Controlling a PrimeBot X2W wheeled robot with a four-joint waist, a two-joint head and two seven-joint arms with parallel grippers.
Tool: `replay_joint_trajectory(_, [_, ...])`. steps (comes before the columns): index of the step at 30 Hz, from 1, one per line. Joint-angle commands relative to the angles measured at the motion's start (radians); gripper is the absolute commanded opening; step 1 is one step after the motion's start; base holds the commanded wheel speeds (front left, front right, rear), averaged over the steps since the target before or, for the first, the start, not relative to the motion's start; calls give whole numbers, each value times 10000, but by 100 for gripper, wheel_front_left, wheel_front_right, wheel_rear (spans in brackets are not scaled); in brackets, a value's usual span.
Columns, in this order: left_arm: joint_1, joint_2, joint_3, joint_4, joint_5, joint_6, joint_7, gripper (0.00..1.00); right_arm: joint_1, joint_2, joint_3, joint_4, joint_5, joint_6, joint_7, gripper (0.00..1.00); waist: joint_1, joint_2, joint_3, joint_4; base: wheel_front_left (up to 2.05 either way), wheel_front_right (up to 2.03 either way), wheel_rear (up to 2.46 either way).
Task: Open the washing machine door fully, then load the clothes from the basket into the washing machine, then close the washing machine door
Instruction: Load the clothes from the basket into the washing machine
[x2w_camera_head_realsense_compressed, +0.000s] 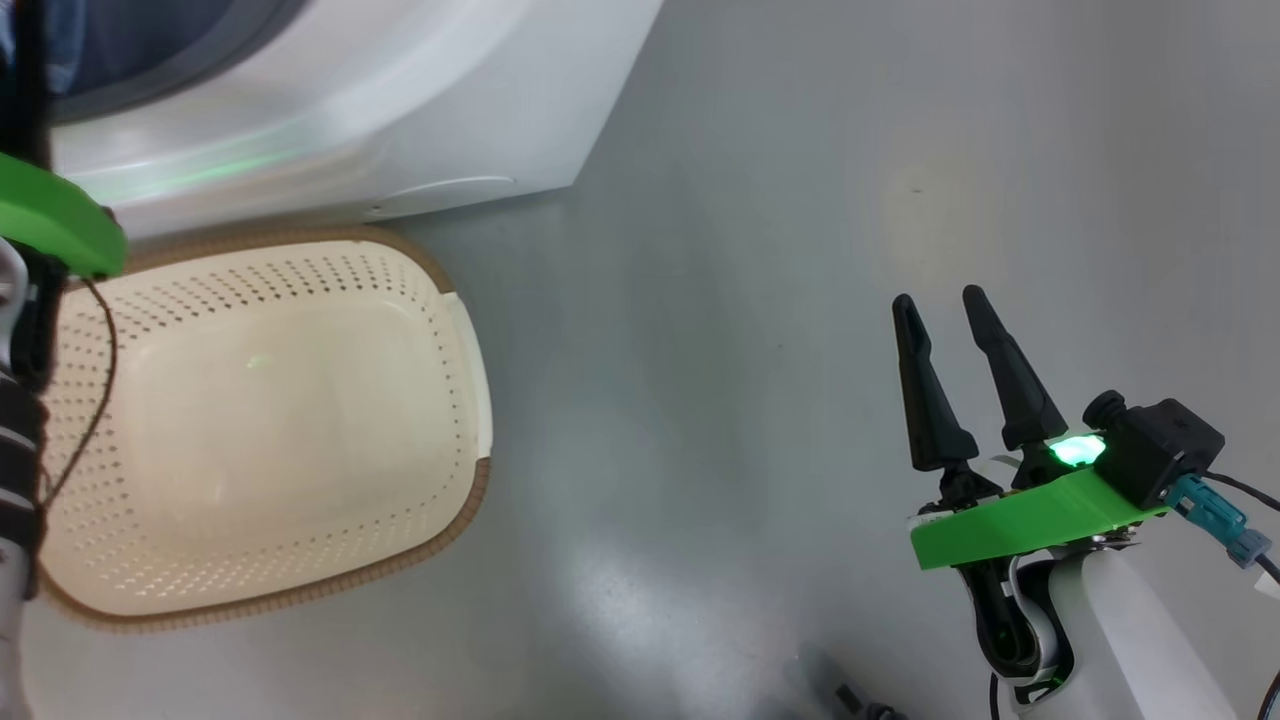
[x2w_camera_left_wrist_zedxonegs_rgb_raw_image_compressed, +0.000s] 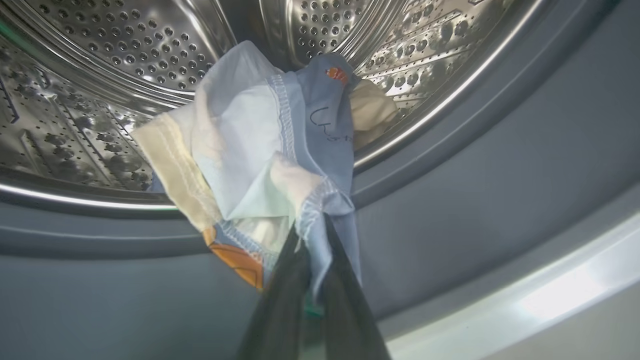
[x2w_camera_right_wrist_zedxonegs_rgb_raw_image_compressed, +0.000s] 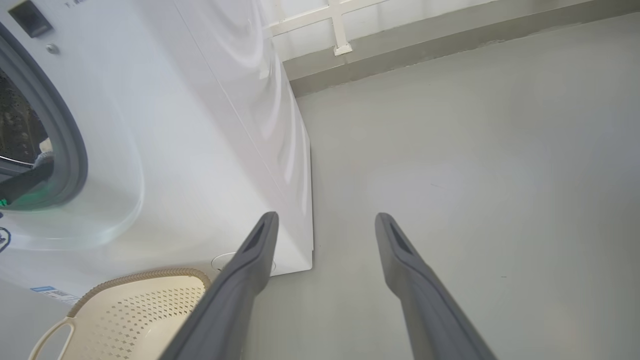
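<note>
Here's some writing: thin dark script (x2w_camera_left_wrist_zedxonegs_rgb_raw_image_compressed: 327, 126) on a blue fold of the clothes (x2w_camera_left_wrist_zedxonegs_rgb_raw_image_compressed: 240, 135), hand-lettered in look. It opens with a letter like a "C", then perhaps an "h". A second line below dips into a crease and can't be made out. Over on the washing machine (x2w_camera_right_wrist_zedxonegs_rgb_raw_image_compressed: 200, 125), low on the front panel, there's a small blue label sticker (x2w_camera_right_wrist_zedxonegs_rgb_raw_image_compressed: 47, 291) with fine print, too tiny to read. At the top edge of that panel, a few dark characters (x2w_camera_right_wrist_zedxonegs_rgb_raw_image_compressed: 73, 4), clipped and unreadable.
</note>
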Motion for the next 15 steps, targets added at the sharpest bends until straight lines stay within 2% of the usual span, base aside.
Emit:
replay_joint_trajectory(1, [-329,552,45,81,-1,6,-51,0,-2,-19,242,-255,152,56,-80,100,-1,-1,72,-103,0,0,0])
replay_joint_trajectory(8, [-1277,918,88,482,3,68,-51,0,-41,-19,258,-339,214,56,-80,100,-1,-1,236,-204,0,0,0])
replay_joint_trajectory(15, [-2155,1348,293,498,362,649,-51,0,-126,-19,423,-384,331,56,-80,100,-1,-1,427,-402,0,0,0])
